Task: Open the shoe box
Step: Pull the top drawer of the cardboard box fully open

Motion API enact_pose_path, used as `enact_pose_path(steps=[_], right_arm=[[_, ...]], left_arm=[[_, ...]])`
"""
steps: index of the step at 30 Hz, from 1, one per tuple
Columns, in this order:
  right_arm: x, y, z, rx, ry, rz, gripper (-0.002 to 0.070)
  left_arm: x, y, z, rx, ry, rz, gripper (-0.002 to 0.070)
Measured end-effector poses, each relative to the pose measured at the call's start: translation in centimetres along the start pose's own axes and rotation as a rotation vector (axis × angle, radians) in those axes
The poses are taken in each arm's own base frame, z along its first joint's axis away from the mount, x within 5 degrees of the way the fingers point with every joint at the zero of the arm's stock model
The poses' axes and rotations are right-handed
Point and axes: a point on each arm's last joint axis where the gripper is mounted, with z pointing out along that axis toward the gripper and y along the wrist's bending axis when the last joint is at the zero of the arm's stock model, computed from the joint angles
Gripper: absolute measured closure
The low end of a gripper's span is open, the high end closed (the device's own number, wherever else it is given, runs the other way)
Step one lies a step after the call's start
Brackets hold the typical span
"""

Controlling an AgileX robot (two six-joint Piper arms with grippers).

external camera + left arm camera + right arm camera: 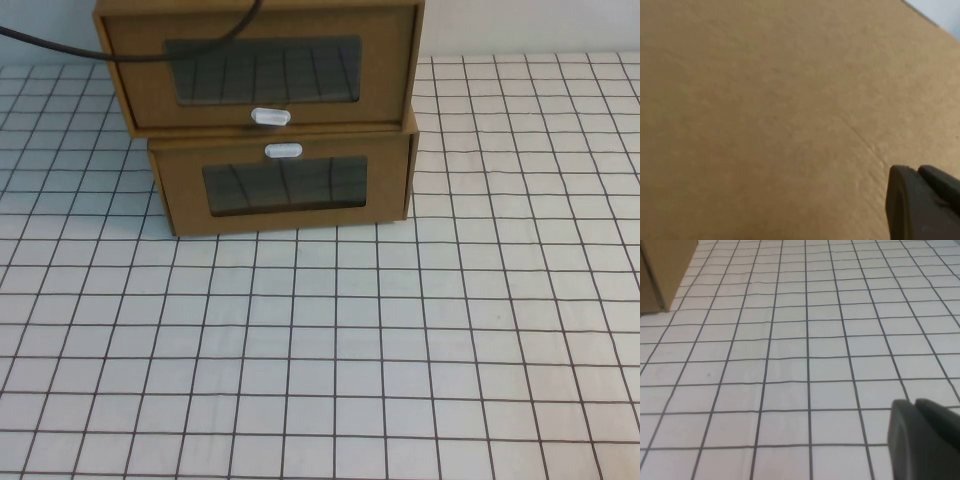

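Two brown cardboard shoe boxes stand stacked at the back, just left of centre, of the gridded tabletop [400, 350]. The upper shoe box [260, 65] sits a little to the left of the lower shoe box [285, 190]. Each has a dark window in its front and a small white handle: the upper handle [270, 116] along the bottom edge of its front, the lower handle [283, 151] along the top edge of its front, so the two handles lie just above one another. Both fronts look shut. A black cable [120, 55] drapes across the upper box.

Neither arm shows from above. The left gripper [922, 205] is right up against a plain cardboard face [765, 110]; I cannot tell which box this is, whether it touches, or whether the gripper is spread or closed. The right gripper [925, 440] hangs over bare tabletop [805, 340], pressed together and holding nothing, with a corner of a box [660, 275] well apart from it.
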Motion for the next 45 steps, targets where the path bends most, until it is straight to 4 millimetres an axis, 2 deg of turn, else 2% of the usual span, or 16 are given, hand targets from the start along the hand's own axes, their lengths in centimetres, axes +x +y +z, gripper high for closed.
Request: enact_pose_path(steps=[4,8,15,20,22,24,27,32,36,41,45], right_arm=[[-0.1,0.0,0.0,-0.001,-0.009,0.0,0.0689],[-1.0,0.2,-0.1,-0.018,-0.105,0.019,0.0689],[-3.0,0.4,-0.5,-0.085,-0.334,0.244,0.0689],[-3.6,0.3,-0.8,-0.098,-0.398,0.335,0.069],[-3.6,0.2,-0.8,-0.115,-0.401,0.436,0.0689],[-3.4,0.3,-0.7,-0.134,-0.355,0.522,0.0689],[-3.8,1.1,-1.1,-0.176,-0.217,0.553,0.0689],[-6.6,2.7,-3.1,-0.238,0.016,0.461,0.0689],[-9.4,3.7,-3.4,-0.259,0.209,0.339,0.0689],[-11.9,4.3,-1.5,-0.273,0.387,0.204,0.0689],[-13.9,4.8,1.7,-0.315,0.492,0.115,0.0689]], left_arm=[[0.5,-0.8,1.6,0.028,0.029,0.021,0.0677],[0.8,-1.3,2.3,0.034,0.046,0.041,0.0677],[1.1,-0.6,3.4,0.002,0.034,0.046,0.0677],[1.0,-0.6,3.5,-0.001,0.028,0.049,0.0677],[1.0,-0.6,3.5,-0.001,0.026,0.049,0.0677],[1.0,-0.6,3.5,-0.001,0.026,0.049,0.0677],[1.0,-0.6,3.5,-0.001,0.026,0.049,0.0677],[1.0,-0.6,3.5,-0.001,0.029,0.044,0.0677],[1.0,-0.6,3.5,-0.001,0.029,0.042,0.0677],[1.0,-0.6,3.5,-0.001,0.029,0.042,0.0677],[1.0,-0.6,3.5,-0.001,0.029,0.041,0.0677]])
